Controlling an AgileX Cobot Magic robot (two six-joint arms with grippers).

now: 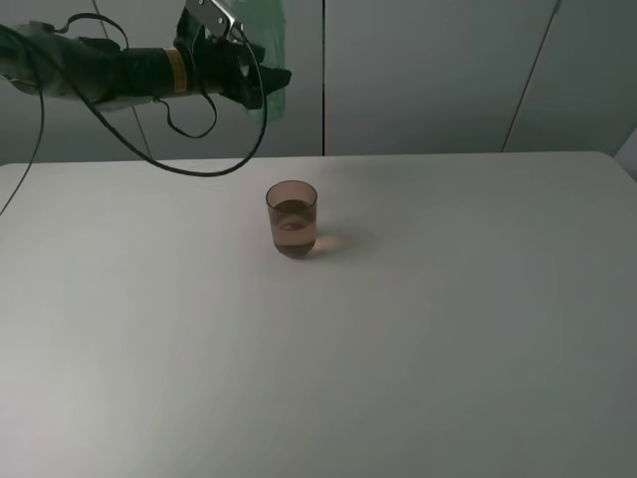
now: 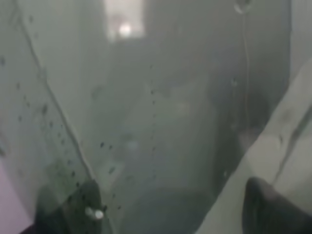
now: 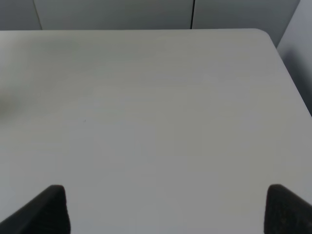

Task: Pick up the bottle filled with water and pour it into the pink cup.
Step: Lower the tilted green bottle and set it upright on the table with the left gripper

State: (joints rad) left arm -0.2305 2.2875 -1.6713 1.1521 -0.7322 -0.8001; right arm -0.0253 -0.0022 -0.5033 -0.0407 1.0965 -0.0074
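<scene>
Exterior high view: the pink cup (image 1: 292, 219) stands upright on the white table (image 1: 468, 339), with liquid visible in its lower part. Above and behind the cup, slightly to its left, the left gripper (image 1: 261, 80) is clamped around the bottle (image 1: 271, 28), which is held clear of the table (its upper end runs out of frame). At the left wrist, the bottle's translucent wall fills the view between two dark fingers (image 2: 68, 209). The right gripper (image 3: 168, 209) has its fingers spread wide over bare table; its place relative to the cup cannot be told.

Open tabletop (image 1: 448, 349) (pink cup (image 1: 292, 219) mid-table)
</scene>
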